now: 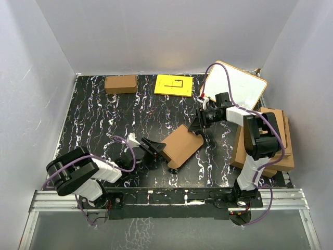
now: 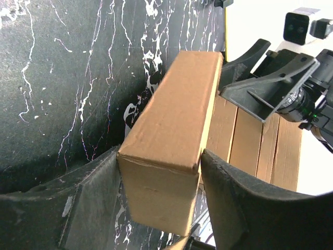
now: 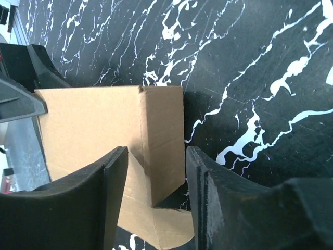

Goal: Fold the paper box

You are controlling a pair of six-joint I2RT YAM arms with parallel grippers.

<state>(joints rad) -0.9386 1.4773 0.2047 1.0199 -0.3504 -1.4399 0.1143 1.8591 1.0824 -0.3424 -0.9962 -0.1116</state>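
Black marbled table [image 1: 88,125] carries the box [image 1: 183,145] near its middle, lying slanted and already shaped as an oblong. At its left end the left gripper [image 1: 158,149] has its fingers [image 2: 88,203] set against both sides of the cardboard, so it seems to hold it. At the upper right corner the right gripper [image 1: 200,125] stands half wide around an edge, with one finger [image 3: 208,187] clear of it. I judge the step is closing the ends. Next, the right gripper must push a loose flap in while the left one steadies the box.
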